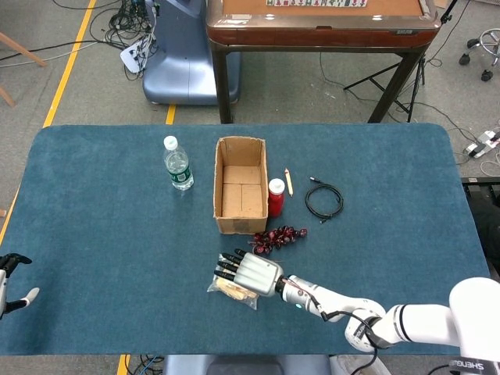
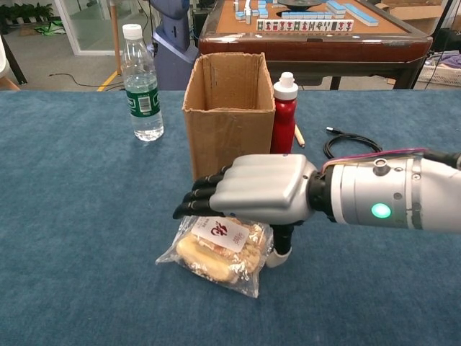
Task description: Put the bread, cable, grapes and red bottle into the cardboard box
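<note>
The bread [image 2: 216, 249] lies in a clear bag on the blue table, near the front; the head view shows it as bread [image 1: 229, 290]. My right hand [image 2: 252, 191] hovers flat just above the bag, dark fingers stretched out over it and thumb pointing down against the bag's right edge, gripping nothing. In the head view the right hand [image 1: 251, 273] covers most of the bag. The grapes [image 1: 277, 237] lie just behind the hand, hidden in the chest view. The open cardboard box [image 1: 241, 186] [image 2: 223, 115] has the red bottle [image 1: 276, 197] [image 2: 285, 112] at its right side. The coiled black cable [image 1: 323, 200] [image 2: 353, 145] lies further right. My left hand [image 1: 12, 277] sits at the table's left edge, fingers apart, holding nothing.
A clear water bottle [image 1: 178, 164] [image 2: 140, 83] stands left of the box. A pencil [image 1: 288, 181] lies between the red bottle and the cable. A mahjong table [image 1: 320, 19] stands beyond the far edge of the table.
</note>
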`<state>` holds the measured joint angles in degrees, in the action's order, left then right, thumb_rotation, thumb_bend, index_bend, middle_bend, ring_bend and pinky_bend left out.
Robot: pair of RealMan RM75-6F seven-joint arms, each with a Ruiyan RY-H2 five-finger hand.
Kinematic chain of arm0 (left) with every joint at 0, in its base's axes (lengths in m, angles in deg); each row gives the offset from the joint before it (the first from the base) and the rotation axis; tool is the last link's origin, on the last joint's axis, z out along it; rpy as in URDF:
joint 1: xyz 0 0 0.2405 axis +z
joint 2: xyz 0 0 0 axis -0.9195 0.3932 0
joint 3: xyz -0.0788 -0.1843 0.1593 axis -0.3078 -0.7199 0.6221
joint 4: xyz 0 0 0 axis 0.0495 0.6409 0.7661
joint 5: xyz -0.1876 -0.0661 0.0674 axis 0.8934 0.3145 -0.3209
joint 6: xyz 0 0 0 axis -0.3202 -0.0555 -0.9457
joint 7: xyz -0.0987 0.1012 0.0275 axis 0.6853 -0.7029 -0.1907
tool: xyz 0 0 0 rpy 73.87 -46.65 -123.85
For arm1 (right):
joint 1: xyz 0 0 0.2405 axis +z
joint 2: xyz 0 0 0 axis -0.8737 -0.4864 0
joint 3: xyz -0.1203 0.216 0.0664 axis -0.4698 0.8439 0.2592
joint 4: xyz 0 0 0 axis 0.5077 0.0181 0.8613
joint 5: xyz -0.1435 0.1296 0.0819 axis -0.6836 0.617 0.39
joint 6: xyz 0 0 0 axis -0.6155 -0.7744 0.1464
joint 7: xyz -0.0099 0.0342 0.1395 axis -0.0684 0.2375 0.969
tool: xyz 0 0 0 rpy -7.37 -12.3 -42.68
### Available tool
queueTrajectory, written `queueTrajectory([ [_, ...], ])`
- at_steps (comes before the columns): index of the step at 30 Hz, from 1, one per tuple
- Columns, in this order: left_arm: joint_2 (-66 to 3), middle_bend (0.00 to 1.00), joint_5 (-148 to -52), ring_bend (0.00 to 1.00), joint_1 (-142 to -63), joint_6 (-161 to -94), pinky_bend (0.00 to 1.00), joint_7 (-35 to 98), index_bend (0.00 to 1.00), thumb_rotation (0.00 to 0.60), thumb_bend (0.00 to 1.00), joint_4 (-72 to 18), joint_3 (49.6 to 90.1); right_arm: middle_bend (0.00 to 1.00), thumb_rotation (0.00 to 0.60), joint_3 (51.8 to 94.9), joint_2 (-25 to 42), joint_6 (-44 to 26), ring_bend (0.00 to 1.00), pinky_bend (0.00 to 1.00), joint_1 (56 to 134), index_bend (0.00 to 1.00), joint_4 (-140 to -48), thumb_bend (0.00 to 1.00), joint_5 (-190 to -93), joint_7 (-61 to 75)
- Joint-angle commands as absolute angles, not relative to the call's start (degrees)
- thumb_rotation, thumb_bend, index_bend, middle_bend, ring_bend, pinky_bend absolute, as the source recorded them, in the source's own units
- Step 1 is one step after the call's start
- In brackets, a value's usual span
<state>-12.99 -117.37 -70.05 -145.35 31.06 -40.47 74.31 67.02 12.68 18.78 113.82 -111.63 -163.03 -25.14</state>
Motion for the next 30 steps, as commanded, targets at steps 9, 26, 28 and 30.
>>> queueTrajectory([
  [9, -12.95, 0.32, -117.53, 0.27, -70.05, -145.32, 0.54, 31.05, 0.37, 0.6, 0.15, -40.41, 74.36, 0.23, 0.6, 67.04, 13.49, 19.32, 0.11, 0.19, 115.31, 0.06, -111.96, 0.0, -158.34, -26.94],
  [26, -13.23, 0.32, -117.81, 0.27, -70.19, -144.96, 0.54, 29.52, 0.37, 0.6, 0.15, -40.32, 74.77, 0.53, 0.6, 66.86, 13.57, 17.44, 0.38, 0.2, 116.58, 0.33, -112.96, 0.0, -156.3, -25.21],
  [28, -13.17, 0.32, -117.84, 0.27, -70.23, -144.81, 0.54, 29.64, 0.37, 0.6, 0.15, -40.37, 74.81, 0.55, 0.6, 66.87, 13.48, 17.08, 0.4, 0.21, 116.64, 0.36, -113.04, 0.0, -156.39, -24.91],
  [30, -13.13, 0.32, -117.92, 0.27, -70.24, -144.78, 0.54, 29.81, 0.37, 0.6, 0.15, -40.58, 74.84, 0.57, 0.6, 66.94, 13.34, 16.52, 0.42, 0.22, 116.67, 0.38, -113.17, 0.0, -156.54, -24.62],
])
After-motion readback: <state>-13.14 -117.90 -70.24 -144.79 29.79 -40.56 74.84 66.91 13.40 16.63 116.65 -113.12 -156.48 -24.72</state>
